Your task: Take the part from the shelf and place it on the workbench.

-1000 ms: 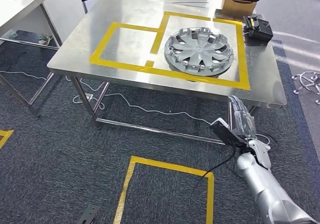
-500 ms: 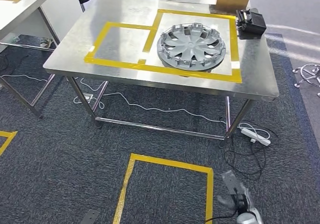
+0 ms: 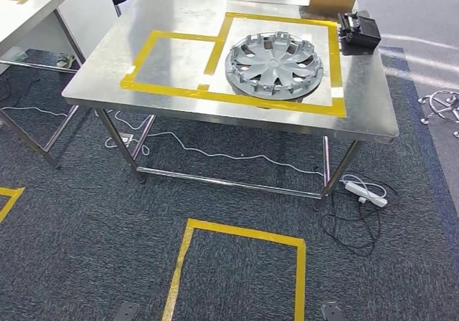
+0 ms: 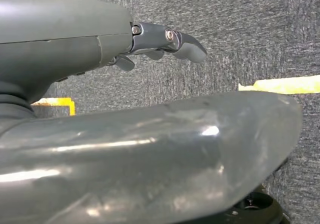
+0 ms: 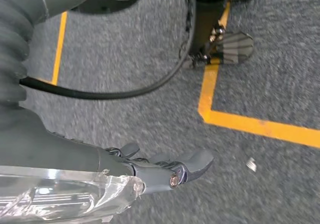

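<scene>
The part, a silver wheel cover (image 3: 274, 63), lies flat on the steel workbench (image 3: 178, 99), inside the right-hand square of yellow tape. Both of my arms hang low, away from the bench. My left hand (image 4: 113, 49) is over dark carpet with its fingers stretched out and nothing in it. My right hand (image 5: 124, 164) also holds nothing; its fingers are straight and point over the carpet near a yellow floor line (image 5: 260, 126).
A black device (image 3: 358, 31) sits at the bench's far right corner, with a cardboard box (image 3: 327, 2) behind it. A power strip (image 3: 367, 192) and cables lie by the right legs. A yellow taped square (image 3: 244, 235) marks the floor in front. Another table (image 3: 27, 6) stands at left.
My right arm, raised near the bench's right front leg a second ago, has dropped out of the head view. The camera has shifted slightly; the wheel cover has not moved.
</scene>
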Tool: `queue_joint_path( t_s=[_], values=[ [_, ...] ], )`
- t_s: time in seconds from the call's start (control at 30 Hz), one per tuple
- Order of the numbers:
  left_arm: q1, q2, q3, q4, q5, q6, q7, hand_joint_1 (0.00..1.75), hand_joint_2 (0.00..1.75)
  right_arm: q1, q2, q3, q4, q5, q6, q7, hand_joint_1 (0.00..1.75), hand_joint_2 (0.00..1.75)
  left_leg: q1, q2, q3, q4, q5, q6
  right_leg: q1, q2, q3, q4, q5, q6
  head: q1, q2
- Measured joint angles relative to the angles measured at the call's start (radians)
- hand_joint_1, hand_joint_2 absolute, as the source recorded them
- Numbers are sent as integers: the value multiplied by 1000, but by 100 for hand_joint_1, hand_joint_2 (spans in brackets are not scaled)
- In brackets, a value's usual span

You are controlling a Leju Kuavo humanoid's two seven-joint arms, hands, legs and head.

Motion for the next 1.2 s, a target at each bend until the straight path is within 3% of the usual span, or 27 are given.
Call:
queue_joint_path(
  t_s=[0.1, 0.4, 0.53, 0.6, 0.7, 0.73, 0.77, 0.87, 0.93, 0.97, 1.0, 1.07, 1.13, 1.2],
  values=[
    [0, 0, 4, 0, 0, 0, 0, 0, 0, 1, 9, -20, 5, -6, 1, 8, 0, 0, -1, 0, 0, 0, 0, 1, -1, 0, -2, 0, 0, 1, 0, 0],
    [1, 0, 6, 0, -2, 1, 6, 0, 0, 3, 42, -82, 10, -38, -15, -11, 0, 0, -2, 1, -1, 0, 1, 2, -2, 1, -2, -1, 3, 2, 0, 0],
    [1, -2, 6, 0, -4, 2, 6, 0, 0, 1, 48, -91, 11, -20, -17, -33, 0, 0, -1, 0, 7, -18, 7, 25, -5, -1, 5, -12, 6, 17, -1, 0],
    [1, -4, 6, 0, -6, 2, 6, 0, 0, 1, 48, -92, 11, -10, -21, -35, 0, 0, 8, -1, 21, -48, 25, 31, -3, 0, -10, 31, -33, 23, 2, 0],
    [2, -7, 6, 0, -7, 1, 6, 0, 0, 0, 48, -94, 12, -6, -22, -36, 0, 0, 17, -9, 17, -56, 35, 24, -13, 0, -78, 210, -142, 38, 7, 0],
    [3, -8, 6, 0, -7, 1, 6, 0, 0, 1, 48, -94, 12, -5, -22, -36, 0, 0, 20, -14, 13, -55, 38, 19, -18, 0, -87, 242, -156, 44, 7, 0],
    [3, -8, 6, 0, -7, 0, 6, 0, 0, 2, 48, -95, 12, -5, -23, -36, 0, 0, 25, -21, 8, -54, 41, 13, -23, 0, -76, 235, -150, 51, 7, 0],
    [3, -8, 6, 0, -7, -1, 6, 0, 0, 2, 50, -95, 13, -3, -23, -36, 0, 0, 42, -48, -12, -34, 46, -17, -40, 25, 41, 50, -80, 73, 9, 0],
    [3, -6, 6, 0, -7, -1, 6, 0, 0, 2, 54, -95, 14, -2, -23, -36, 0, 0, 45, -63, -21, -21, 45, -35, -40, 43, 73, -6, -68, 60, 8, 0],
    [4, -6, 6, 0, -7, 0, 6, 0, 0, 1, 55, -95, 14, -2, -23, -36, 0, 0, 44, -68, -22, -21, 47, -42, -34, 42, 68, 2, -70, 45, 5, 0],
    [6, -6, 6, 0, -7, 0, 6, 0, 0, 1, 55, -95, 14, -2, -23, -36, 0, 0, 46, -73, -22, -24, 50, -46, -33, 34, 68, 7, -68, 28, 2, 0],
    [11, -6, 6, 0, -7, 0, 6, 0, 0, 0, 55, -96, 14, -2, -23, -36, 0, 0, 47, -64, -29, -16, 43, -51, -30, 17, 66, 12, -63, 7, -5, 0],
    [12, -7, 6, 0, -7, -1, 6, 0, 0, 1, 55, -96, 14, 0, -23, -36, 0, 0, 40, -28, -70, 76, -20, -47, -27, -3, 61, 12, -55, -6, -14, 0],
    [10, -8, 6, 0, -8, 0, 6, 0, 0, 6, 55, -96, 14, 7, -25, -35, 0, 0, 31, -1, -135, 233, -105, -38, -18, -27, 55, 11, -52, -11, -20, 0]
  ],
)
